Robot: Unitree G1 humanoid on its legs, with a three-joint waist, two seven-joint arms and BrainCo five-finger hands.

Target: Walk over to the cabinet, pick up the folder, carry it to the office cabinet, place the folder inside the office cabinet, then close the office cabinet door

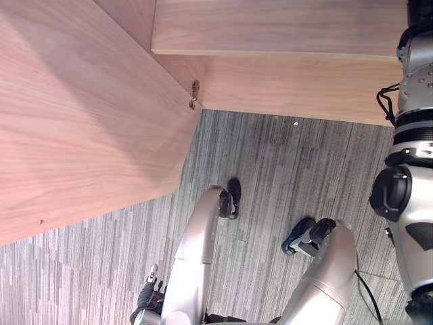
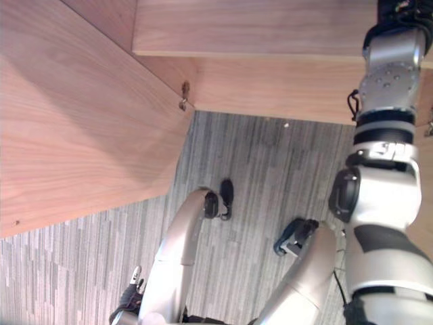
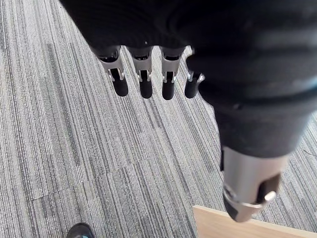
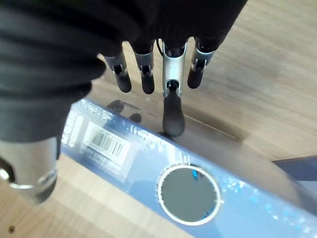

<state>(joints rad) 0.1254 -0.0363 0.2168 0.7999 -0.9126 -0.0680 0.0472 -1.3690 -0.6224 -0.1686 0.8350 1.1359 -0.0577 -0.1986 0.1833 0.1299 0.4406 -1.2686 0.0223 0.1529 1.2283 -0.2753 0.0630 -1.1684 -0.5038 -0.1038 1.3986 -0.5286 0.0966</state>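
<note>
Right hand [image 4: 124, 25] over the blue folder [image 4: 138, 153], left hand [image 3: 198, 39] idle over carpet [image 3: 74, 148].

Your right hand is loose, with its digits spread and straight. One fingertip [image 4: 173, 119] touches the folder's far edge and the rest hang clear above it. The thumb [image 4: 29, 173] sits on the near side; you cannot tell whether it makes contact. The folder rests on pale wood [image 4: 267, 74], with its ring hole and barcode label facing the wrist camera. Your left hand hangs relaxed, fingers apart and empty, near a wood corner [image 3: 218, 223]. From the head, the cabinet door [image 1: 81, 122] stands open beside the shelf [image 1: 284, 27], with a metal latch [image 1: 194, 95] at their joint.
</note>
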